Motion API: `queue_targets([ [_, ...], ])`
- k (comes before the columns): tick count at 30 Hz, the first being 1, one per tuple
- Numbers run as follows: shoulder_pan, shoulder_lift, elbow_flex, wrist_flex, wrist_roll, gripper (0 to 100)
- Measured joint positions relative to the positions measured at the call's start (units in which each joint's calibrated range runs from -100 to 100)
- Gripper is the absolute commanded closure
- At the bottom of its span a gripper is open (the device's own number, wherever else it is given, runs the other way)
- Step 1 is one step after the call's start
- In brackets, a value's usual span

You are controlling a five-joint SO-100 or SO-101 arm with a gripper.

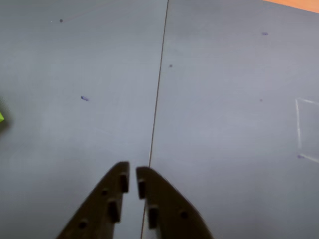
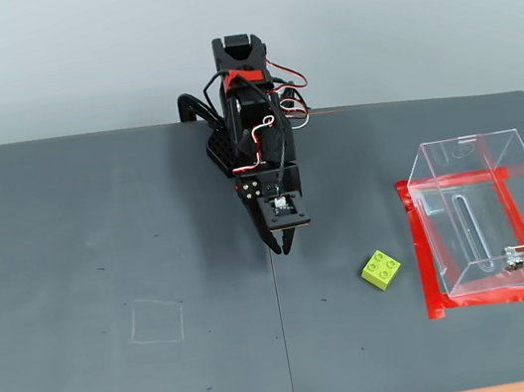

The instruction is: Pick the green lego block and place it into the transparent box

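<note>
Green lego block [image 2: 382, 269] looks light, rigid, slick; flat sides suit pinching. Gripper [image 2: 281, 247] nearly closed, empty.

Evenly and softly lit in the fixed view, sharp throughout, with only faint shadows under the arm [image 2: 260, 156] and faint reflections on the transparent box [image 2: 482, 215]. Dimmer, bluish and soft in the wrist view; blurred, dark gripper [image 1: 132, 174].
</note>
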Motion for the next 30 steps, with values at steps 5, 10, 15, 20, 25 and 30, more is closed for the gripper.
queue_targets([
  [5,0.0,0.0,0.0,0.0,0.0,98],
  [10,0.59,0.0,0.0,0.0,0.0,98],
  [15,0.44,0.0,0.0,0.0,0.15,98],
  [20,0.29,0.0,0.0,0.0,0.44,98],
  [25,0.29,0.0,0.0,0.09,0.34,98],
  [30,-1.92,1.36,-2.33,0.26,0.34,98],
])
